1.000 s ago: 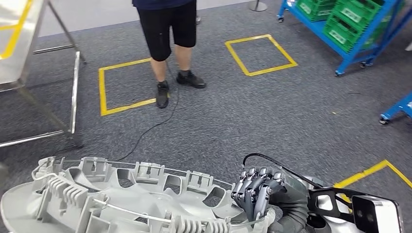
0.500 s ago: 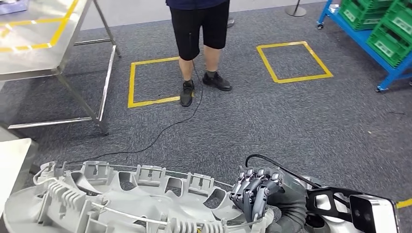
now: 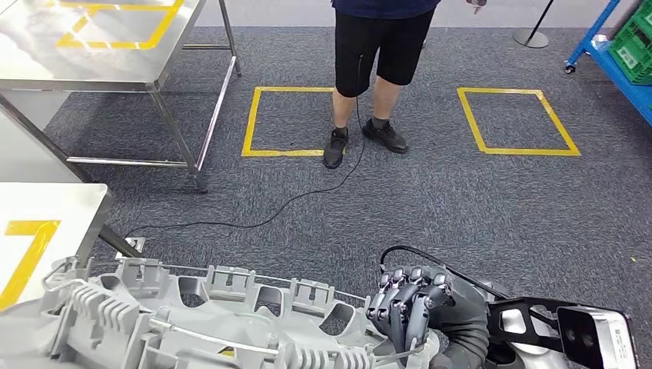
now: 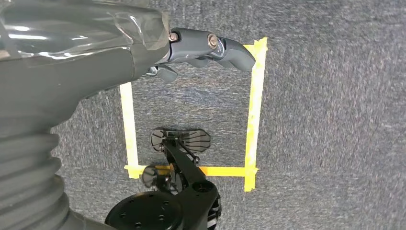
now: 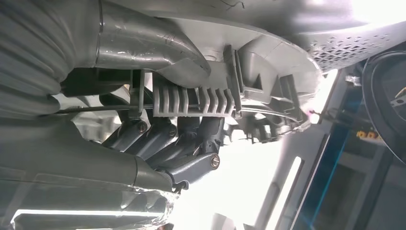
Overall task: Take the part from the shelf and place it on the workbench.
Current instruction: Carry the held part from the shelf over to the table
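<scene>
The part [image 3: 192, 323] is a large grey plastic wheel cover with ribbed clips around its rim, lying across the bottom of the head view. My right hand [image 3: 407, 304] grips its right edge, dark fingers curled over the rim. The right wrist view shows those fingers [image 5: 177, 143] wrapped under the part's ribbed clip [image 5: 196, 100]. My left hand [image 4: 143, 48] hangs over the carpet and holds nothing, its fingers loosely extended. The steel workbench [image 3: 115, 69] with yellow tape stands at the upper left.
A second pale surface [image 3: 46, 223] with yellow tape lies at the left edge, close to the part. A person [image 3: 380, 38] stands ahead between two yellow floor squares. A black cable [image 3: 254, 223] trails across the carpet. A blue shelf [image 3: 615, 65] is at the far right.
The whole view has swung left: the workbench and the pale surface have come further into sight, and the person and blue shelf have slid right. The part stays in my right hand.
</scene>
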